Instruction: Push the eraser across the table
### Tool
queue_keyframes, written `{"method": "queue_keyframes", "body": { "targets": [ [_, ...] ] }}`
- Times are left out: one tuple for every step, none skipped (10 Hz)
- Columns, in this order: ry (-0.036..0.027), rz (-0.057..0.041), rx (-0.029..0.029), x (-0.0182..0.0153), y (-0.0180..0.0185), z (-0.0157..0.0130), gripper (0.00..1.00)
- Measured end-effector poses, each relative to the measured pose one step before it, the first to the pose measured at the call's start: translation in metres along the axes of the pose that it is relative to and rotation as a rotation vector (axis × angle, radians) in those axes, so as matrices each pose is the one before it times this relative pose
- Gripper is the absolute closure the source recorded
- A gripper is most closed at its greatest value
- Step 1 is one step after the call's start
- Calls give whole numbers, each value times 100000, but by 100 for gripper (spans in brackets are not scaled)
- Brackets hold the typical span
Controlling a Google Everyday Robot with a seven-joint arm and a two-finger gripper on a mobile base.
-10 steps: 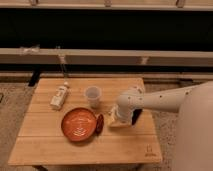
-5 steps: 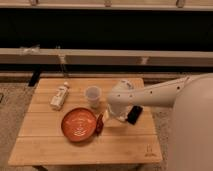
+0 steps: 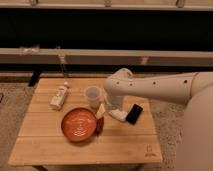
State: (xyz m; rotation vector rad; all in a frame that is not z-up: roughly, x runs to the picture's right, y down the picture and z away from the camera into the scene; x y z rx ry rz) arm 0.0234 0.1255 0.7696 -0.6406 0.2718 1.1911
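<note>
Since the picture of half a second ago, the arm has swung more to the left over the table (image 3: 45, 142), and the eraser (image 3: 134, 113) now lies uncovered at the right of the arm, where before it was partly under it. The eraser is a small flat black slab, it lies tilted on the right half of the wooden top, near the right edge. Just beside its left end is seen a white part of the gripper; whether it touches the eraser or not I cannot tell.

The gripper (image 3: 111, 106) hangs low over the table between the clear cup (image 3: 92, 95) and the eraser, at the end of the bent white arm (image 3: 150, 87). If its fingers are spread or pressed together I cannot tell, because the wrist covers them.

The orange bowl (image 3: 78, 124) stands in the middle of the front part of the table. A dark red thing (image 3: 100, 125) lies against its right rim, with a pale yellow piece (image 3: 101, 110) just above it. A white bottle (image 3: 59, 96) lies on its side near the left back corner, well apart from the eraser. A small dark logo mark (image 3: 148, 150) is seen near the front right corner.
</note>
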Motion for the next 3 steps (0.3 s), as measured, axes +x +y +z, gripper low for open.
{"method": "queue_keyframes", "body": {
  "targets": [
    [81,-243,-137,-18,55,-19,20],
    [6,-28,-24,-1,22,7,20],
    [-28,-1,-2,-8,4,-14,20]
  ]
}}
